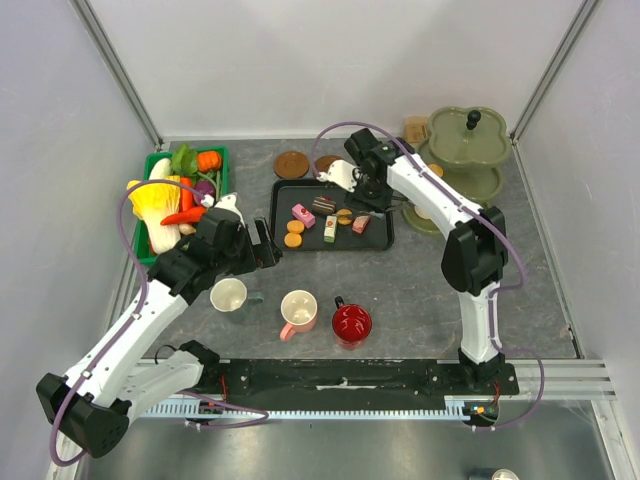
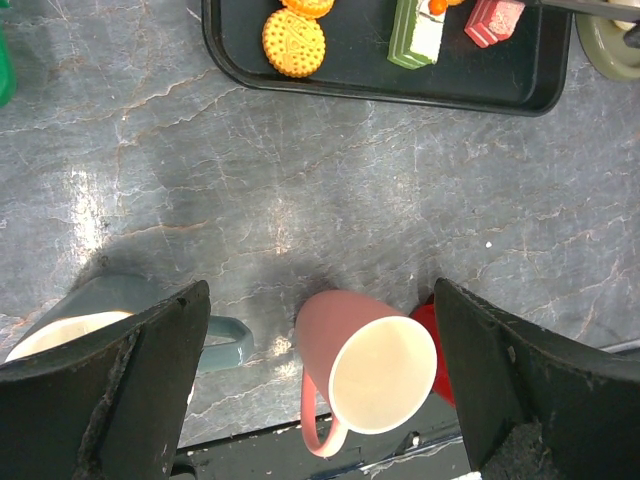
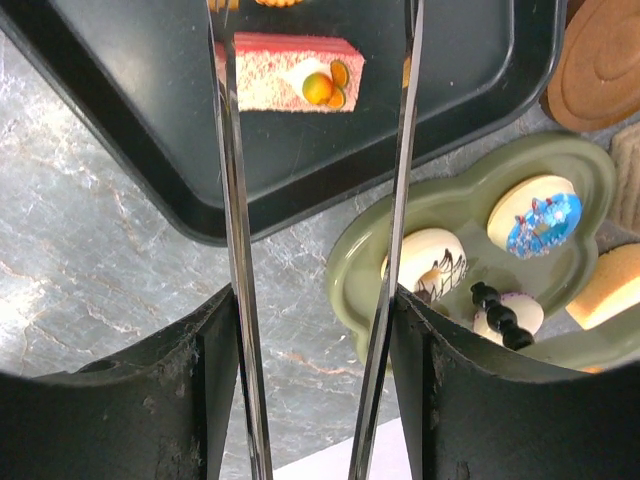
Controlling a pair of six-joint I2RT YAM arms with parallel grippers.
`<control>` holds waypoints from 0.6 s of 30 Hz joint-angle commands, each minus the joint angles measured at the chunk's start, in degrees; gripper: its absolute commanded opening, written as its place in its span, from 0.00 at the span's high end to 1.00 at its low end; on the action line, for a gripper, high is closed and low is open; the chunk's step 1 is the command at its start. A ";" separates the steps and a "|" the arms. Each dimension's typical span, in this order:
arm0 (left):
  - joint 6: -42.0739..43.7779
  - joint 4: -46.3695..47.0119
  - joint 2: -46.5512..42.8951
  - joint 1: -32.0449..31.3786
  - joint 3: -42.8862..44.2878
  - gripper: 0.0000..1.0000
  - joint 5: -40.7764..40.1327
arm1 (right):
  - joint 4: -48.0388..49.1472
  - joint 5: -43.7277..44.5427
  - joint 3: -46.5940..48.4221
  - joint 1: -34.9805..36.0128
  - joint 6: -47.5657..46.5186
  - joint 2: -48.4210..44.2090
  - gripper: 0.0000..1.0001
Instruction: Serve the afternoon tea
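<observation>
Far left, a green crate stuffed with toy veg, back by the wall. Just right of it, the left end effector, fingers spread wide apart with nothing between them, hanging over bare grey worktop just behind the mugs.

Along the near edge, left to right: whitish mug, pink mug, red mug. All upright, none held.

Further back in the middle, a brown disc and in front of it a black tray loaded with the small stuff: pink slice, orange biscuits, green-and-white block, red slice.

Over the tray's back right part, the right end effector, clamped on metal tongs, one blade against each finger. Blades apart, running out over the tray either side of the red slice. Tips cut off in the wrist view, so can't tell about contact.

Far right, a green tiered stand, already carrying a white cake and a blue-topped cake on the lower tier.
</observation>
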 commanded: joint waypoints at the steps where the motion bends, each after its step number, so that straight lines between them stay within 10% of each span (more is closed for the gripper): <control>1: 1.82 0.48 -0.43 -0.01 0.01 0.02 -1.53 | -2.90 -0.15 6.41 0.70 -0.80 3.74 0.36; 18: 1.73 0.75 0.54 -0.10 -0.34 0.02 -1.88 | 2.63 0.64 7.57 0.61 14.04 -2.65 0.38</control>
